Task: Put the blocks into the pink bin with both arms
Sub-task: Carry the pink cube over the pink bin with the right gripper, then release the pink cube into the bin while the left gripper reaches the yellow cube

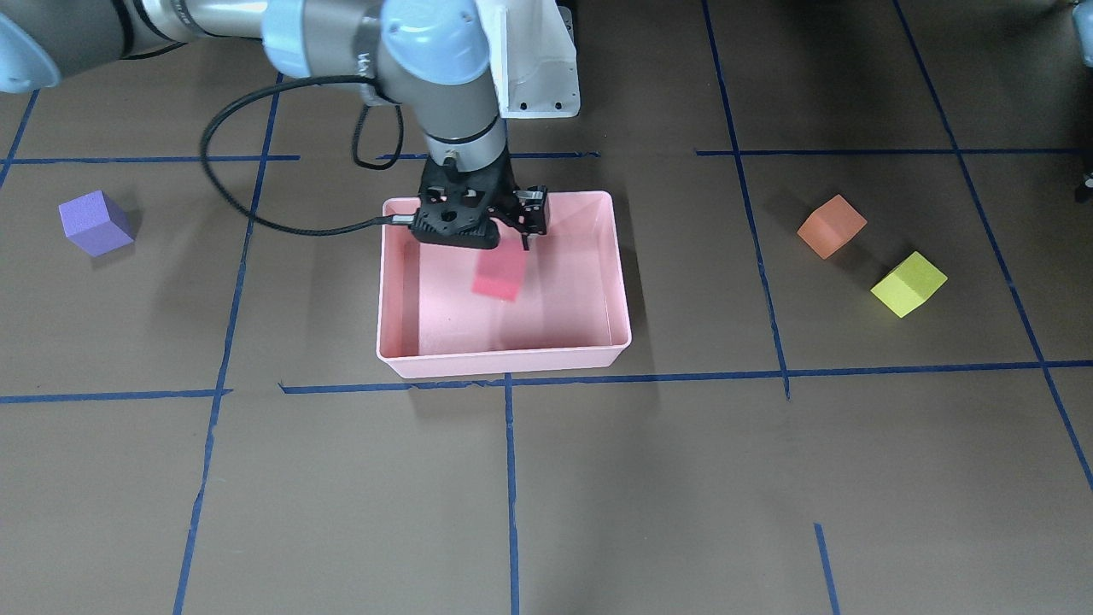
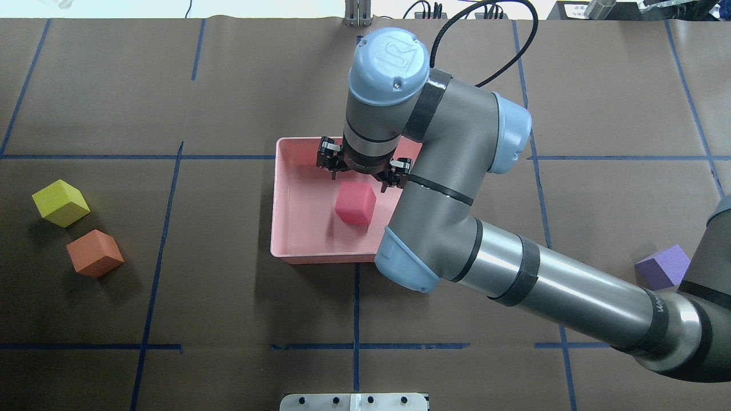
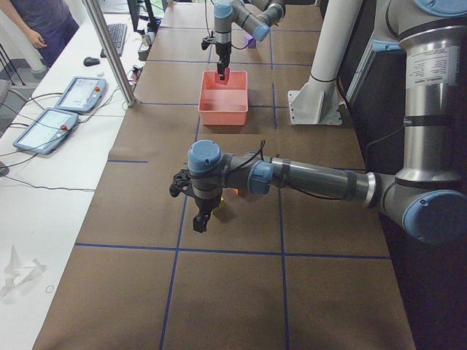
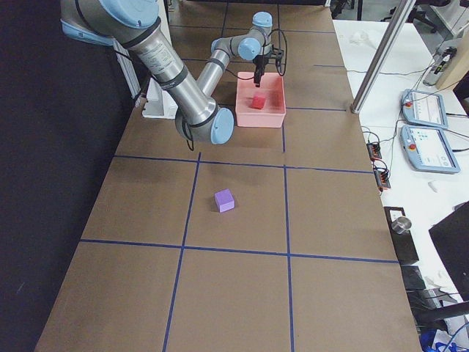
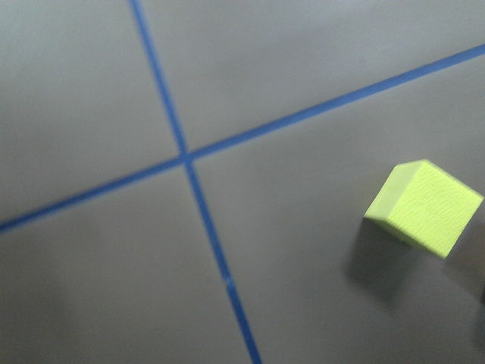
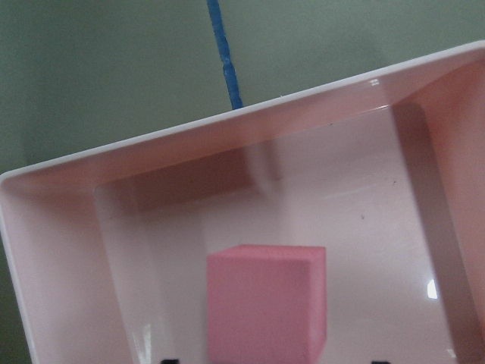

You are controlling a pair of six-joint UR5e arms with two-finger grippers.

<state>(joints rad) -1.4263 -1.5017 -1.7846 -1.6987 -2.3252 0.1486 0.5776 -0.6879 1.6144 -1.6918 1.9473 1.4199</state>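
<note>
My right gripper [image 2: 362,173] hangs open over the pink bin [image 2: 297,257]. The red cube [image 2: 355,204] is just below its spread fingers, inside the bin's walls and free of them. It is blurred in the front view [image 1: 500,275], and the right wrist view [image 6: 265,303] shows it from above. The orange cube [image 2: 94,253] and the yellow-green cube [image 2: 60,202] lie on the table's left side. The purple cube [image 2: 662,267] lies on the right. My left gripper [image 3: 201,219] hovers near the yellow-green cube [image 5: 424,206]; I cannot tell whether it is open or shut.
Brown paper with blue tape lines covers the table. The white pedestal [image 1: 534,60] stands behind the bin. My right arm's forearm [image 2: 542,285] stretches over the table's right half, close to the purple cube. Operator tablets [image 3: 80,95] lie on a side table.
</note>
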